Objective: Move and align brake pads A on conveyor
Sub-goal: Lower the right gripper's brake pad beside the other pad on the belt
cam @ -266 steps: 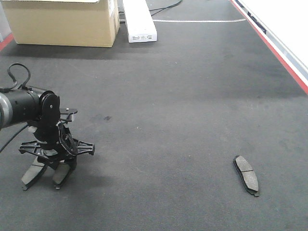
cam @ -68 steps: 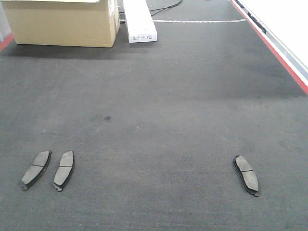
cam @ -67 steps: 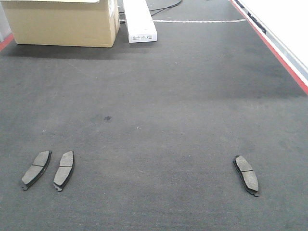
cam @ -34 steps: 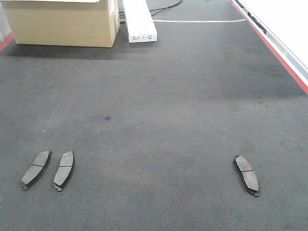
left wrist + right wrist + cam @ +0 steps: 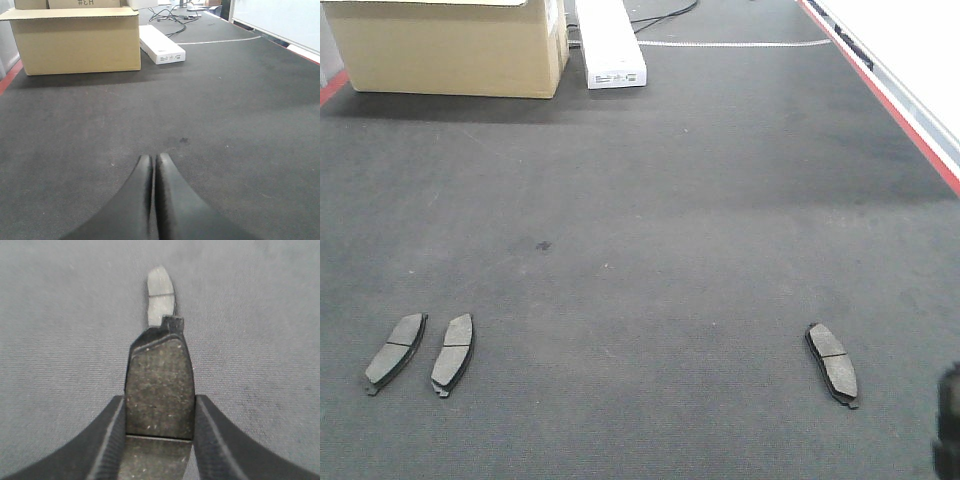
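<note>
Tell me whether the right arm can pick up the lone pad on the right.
Probably not yet: the right claw is shut on a brake pad. The lone pad lies unobstructed on the conveyor.

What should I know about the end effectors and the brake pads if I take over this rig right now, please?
Left end effector: shut, empty, held above the conveyor.
Right end effector: shut on a fourth brake pad, above the belt and in line with the lone right pad.
Done: two pads lie side by side at the left, roughly parallel.
Left: set the held pad beside the lone right pad and align that pair.
</note>
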You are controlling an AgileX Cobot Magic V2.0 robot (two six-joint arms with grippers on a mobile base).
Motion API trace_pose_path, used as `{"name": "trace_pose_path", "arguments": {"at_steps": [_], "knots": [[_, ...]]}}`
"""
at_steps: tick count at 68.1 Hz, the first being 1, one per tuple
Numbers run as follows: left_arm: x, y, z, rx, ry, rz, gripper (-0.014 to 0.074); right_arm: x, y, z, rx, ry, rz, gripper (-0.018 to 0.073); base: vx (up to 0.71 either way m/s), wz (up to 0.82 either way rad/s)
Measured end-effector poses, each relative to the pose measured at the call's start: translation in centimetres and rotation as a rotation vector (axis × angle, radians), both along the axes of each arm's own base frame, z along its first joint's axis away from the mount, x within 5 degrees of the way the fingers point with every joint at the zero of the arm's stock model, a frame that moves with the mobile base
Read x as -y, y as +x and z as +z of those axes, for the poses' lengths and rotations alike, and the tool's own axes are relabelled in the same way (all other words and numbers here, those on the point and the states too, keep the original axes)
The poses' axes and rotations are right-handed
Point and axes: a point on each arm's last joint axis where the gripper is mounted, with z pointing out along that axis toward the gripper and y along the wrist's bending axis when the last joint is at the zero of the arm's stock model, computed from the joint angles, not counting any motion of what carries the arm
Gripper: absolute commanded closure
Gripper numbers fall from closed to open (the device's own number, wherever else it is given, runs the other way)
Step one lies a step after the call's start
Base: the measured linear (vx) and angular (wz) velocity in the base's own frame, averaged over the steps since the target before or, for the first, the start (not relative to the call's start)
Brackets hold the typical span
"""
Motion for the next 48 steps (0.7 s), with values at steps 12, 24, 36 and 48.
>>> {"name": "trace_pose_path", "arguments": {"at_steps": [12, 24, 36, 48], "knots": [[0.0, 0.0, 0.0, 0.0, 0.0, 0.0, 0.0602, 0.0, 4.9, -0.2, -0.135, -0.001, -0.002, 0.0571, 0.0, 0.0], [0.0, 0.0, 0.0, 0.0, 0.0, 0.0, 0.0602, -0.1, 9.9, -0.7, -0.23, -0.004, 0.0, 0.0571, 0.0, 0.0], [0.0, 0.0, 0.0, 0.0, 0.0, 0.0, 0.0602, -0.1, 14.1, -1.4, -0.282, -0.013, 0.012, 0.0571, 0.0, 0.0], [0.0, 0.0, 0.0, 0.0, 0.0, 0.0, 0.0602, -0.7, 16.6, -1.8, -0.31, -0.039, 0.063, 0.0571, 0.0, 0.0]]}}
